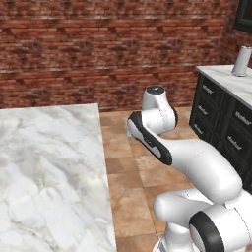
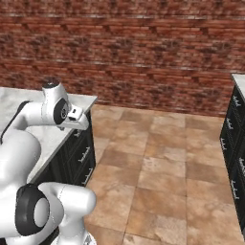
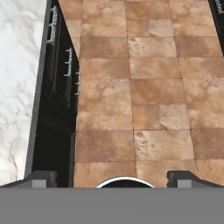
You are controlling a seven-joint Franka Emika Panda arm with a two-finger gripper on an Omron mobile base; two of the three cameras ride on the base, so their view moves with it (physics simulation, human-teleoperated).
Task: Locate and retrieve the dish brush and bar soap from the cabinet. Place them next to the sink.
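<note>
At the bottom of the hand view the two dark fingertips (image 3: 41, 178) of the end effector (image 3: 116, 179) stand far apart with nothing between them, so it is open and empty, looking down on the tiled floor (image 3: 148, 96). In the right base view the end effector (image 2: 76, 117) hangs over the floor beside a white marble worktop (image 2: 52, 136). Just beside it the black drawer fronts (image 3: 59, 87) under that worktop run down to the tiles, their short silver handles (image 3: 68, 63) catching the light. The folded white arm (image 1: 162, 133) fills the middle of the left base view, beside the same worktop (image 1: 49, 167). Farther off, on the right, a second black drawer unit (image 1: 221, 123) carries its own marble top, and a grey metal cylinder (image 1: 241, 61) stands upright on it. Above that, a dark panel, perhaps part of the cabinet (image 1: 243, 15), shows in the top corner. A red brick wall (image 1: 113, 49) closes the back. The brush, the soap and the sink cannot be made out anywhere.
</note>
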